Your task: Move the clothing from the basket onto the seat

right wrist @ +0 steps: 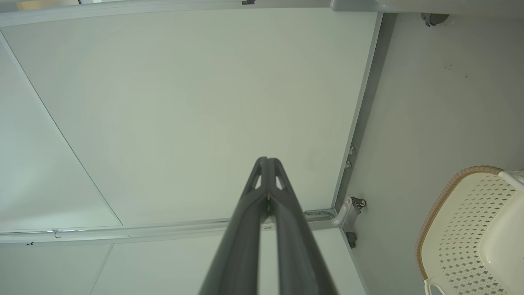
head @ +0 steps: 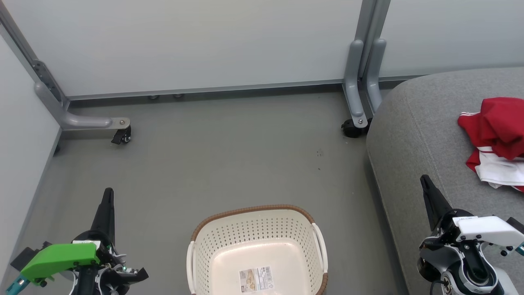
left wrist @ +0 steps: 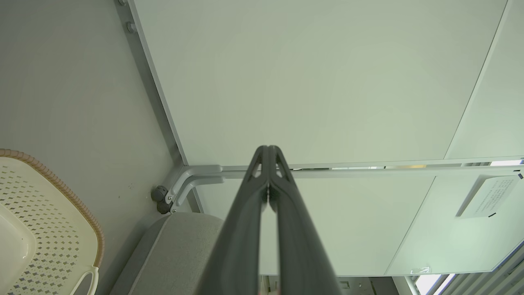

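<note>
Grey floor (head: pixel 229 164) is running out ahead of me to pale partition panels (head: pixel 204 41), which are standing on metal feet, a caster (head: pixel 122 137) showing under the left one. I am looking down at the basket (head: pixel 254 213), which is sitting on the floor at the bottom centre of the head view, between my two arms. Its inside is showing a paper label (head: pixel 256 279) lying on the bottom. The clothing (head: pixel 497 127) is lying in a crumpled red-and-white heap on the seat (head: pixel 417 135) at the right edge, well apart from the basket.

My left pincer (head: pixel 108 196) is hanging over the floor at the lower left, its fingers pressed together and gripping nothing. In its wrist view the tips are meeting against the pale panels, with the basket rim off to one side. My right pincer (head: pixel 423 178) is hovering at the front edge of the seat, likewise closed tight on nothing and short of the clothing.
</note>
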Available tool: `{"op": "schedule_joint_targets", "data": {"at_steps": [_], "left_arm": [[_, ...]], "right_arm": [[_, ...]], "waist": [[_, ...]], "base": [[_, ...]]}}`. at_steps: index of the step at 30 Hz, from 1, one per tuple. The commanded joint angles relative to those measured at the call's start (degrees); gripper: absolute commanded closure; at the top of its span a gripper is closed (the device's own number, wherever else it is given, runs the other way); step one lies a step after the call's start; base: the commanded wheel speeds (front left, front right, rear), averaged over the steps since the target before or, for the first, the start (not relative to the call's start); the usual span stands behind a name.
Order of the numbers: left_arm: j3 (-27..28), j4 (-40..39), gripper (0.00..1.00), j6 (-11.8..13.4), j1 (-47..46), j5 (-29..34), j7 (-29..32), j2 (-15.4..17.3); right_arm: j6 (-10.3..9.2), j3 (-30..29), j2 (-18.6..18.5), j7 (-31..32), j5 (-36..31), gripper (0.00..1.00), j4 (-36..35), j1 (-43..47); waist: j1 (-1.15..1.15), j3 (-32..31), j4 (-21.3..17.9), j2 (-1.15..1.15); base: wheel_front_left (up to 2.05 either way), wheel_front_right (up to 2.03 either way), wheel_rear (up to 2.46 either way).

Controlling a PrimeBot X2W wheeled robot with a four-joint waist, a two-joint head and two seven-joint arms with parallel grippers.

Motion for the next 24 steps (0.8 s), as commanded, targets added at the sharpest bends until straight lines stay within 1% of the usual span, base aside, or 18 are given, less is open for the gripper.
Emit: {"op": "schedule_joint_targets", "data": {"at_steps": [1, 24], "left_arm": [[0.2, 0.0, 1.00, -0.3, -0.6, -0.2, 0.2, 0.0], [0.1, 0.0, 1.00, -0.3, -0.6, -0.2, 0.2, 0.0]], "right_arm": [[0.02, -0.2, -0.1, 0.3, 0.1, 1.00, 0.1, -0.5], [0.02, -0.7, 0.4, 0.7, -0.6, 1.00, 0.2, -0.5]], "waist": [[0.00, 0.0, 0.0, 0.00], [0.00, 0.0, 0.0, 0.00]], "base": [[0.00, 0.00, 0.00], [0.00, 0.00, 0.00]]}}
